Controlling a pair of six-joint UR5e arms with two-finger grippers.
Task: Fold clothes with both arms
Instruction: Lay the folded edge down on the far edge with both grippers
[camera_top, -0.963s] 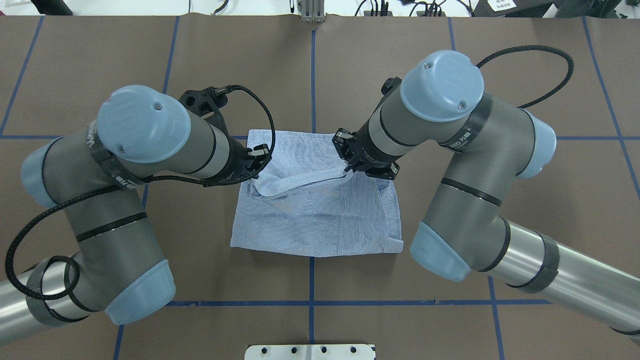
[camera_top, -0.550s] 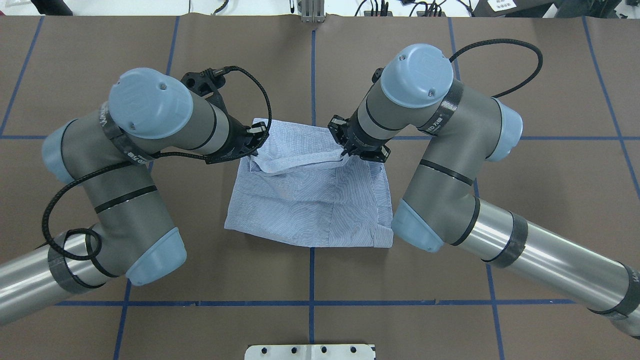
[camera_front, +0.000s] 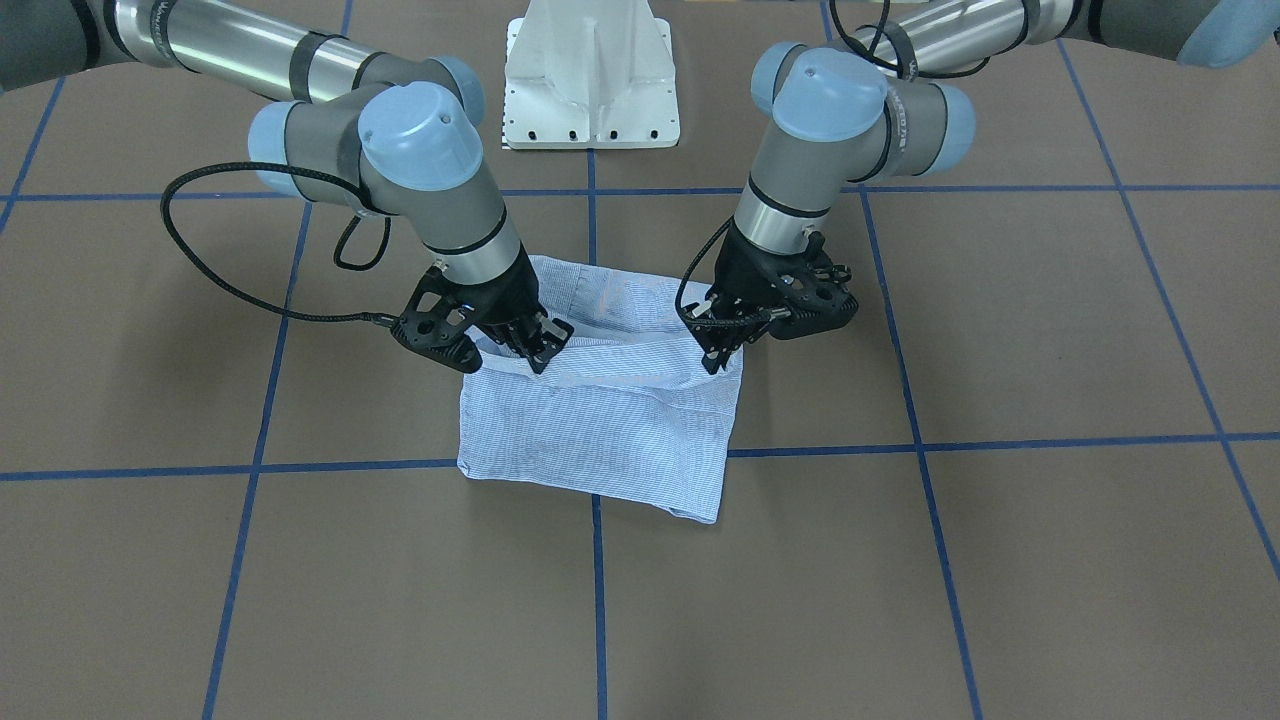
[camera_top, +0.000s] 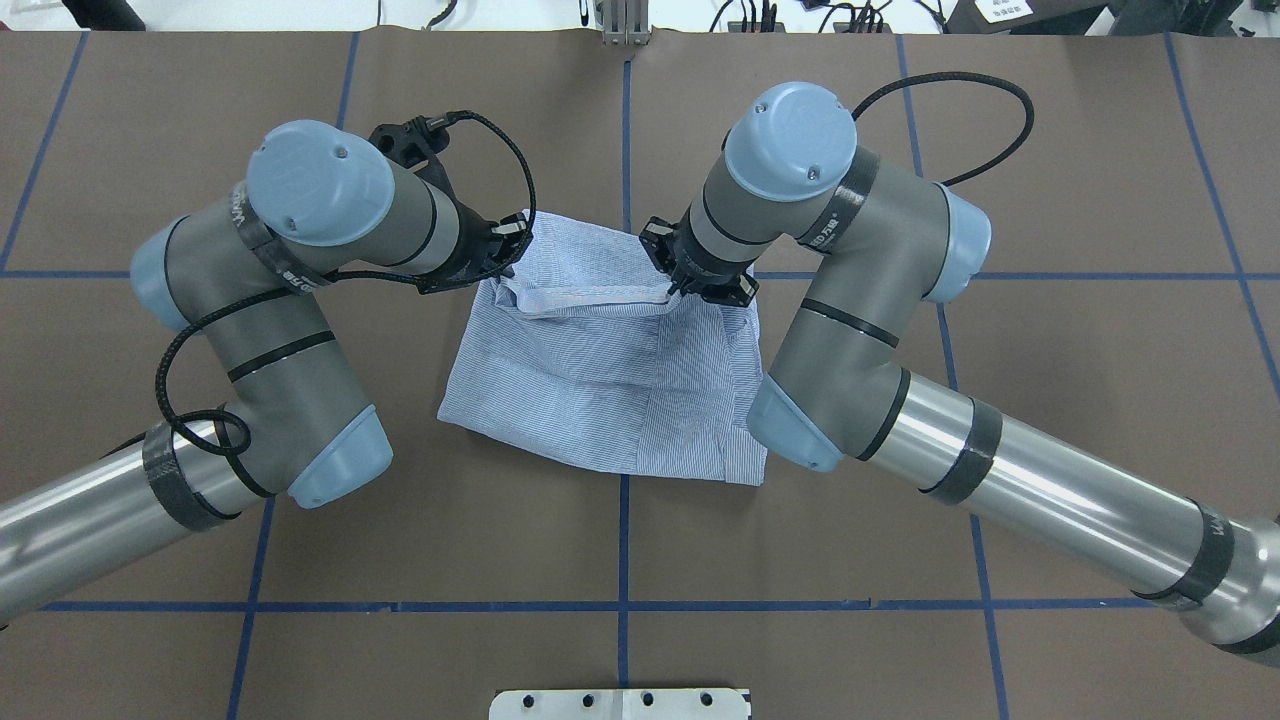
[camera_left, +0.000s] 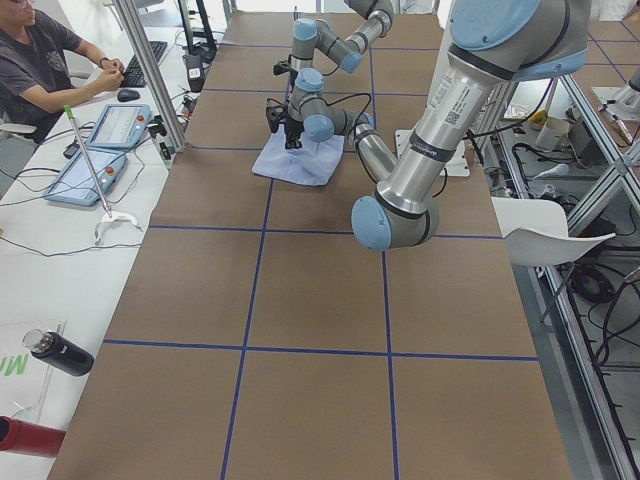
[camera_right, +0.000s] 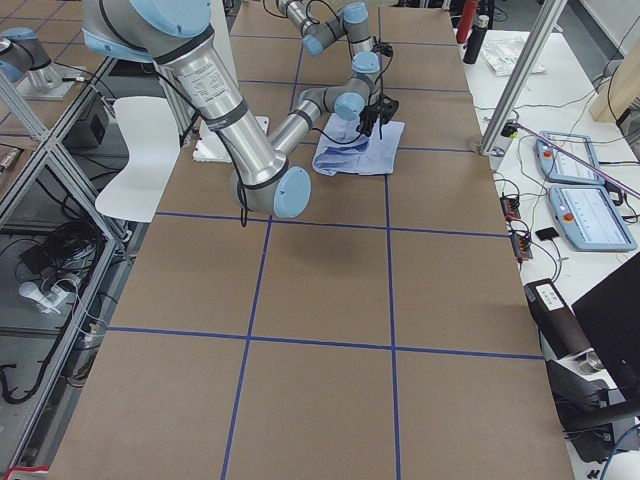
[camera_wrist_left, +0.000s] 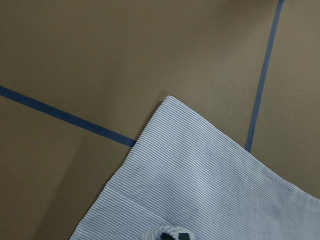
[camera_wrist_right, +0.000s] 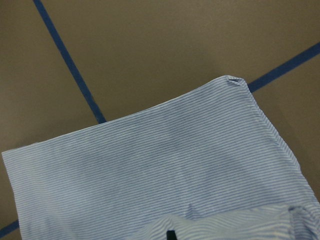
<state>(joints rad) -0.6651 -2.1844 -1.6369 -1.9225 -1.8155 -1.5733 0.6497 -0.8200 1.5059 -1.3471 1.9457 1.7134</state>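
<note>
Overhead exterior, shirt (camera_top: 600, 380), L+R jaws part-hid

Shirt (camera_top: 600, 385) on table (camera_top: 1050, 200) between left end effector (camera_top: 508, 250), right end effector (camera_top: 675, 289).

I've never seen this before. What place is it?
Probably a robot lab: a left arm and right arm hold a striped shirt on a grid-taped table; an operator sits at a keyboard nearby.
</note>
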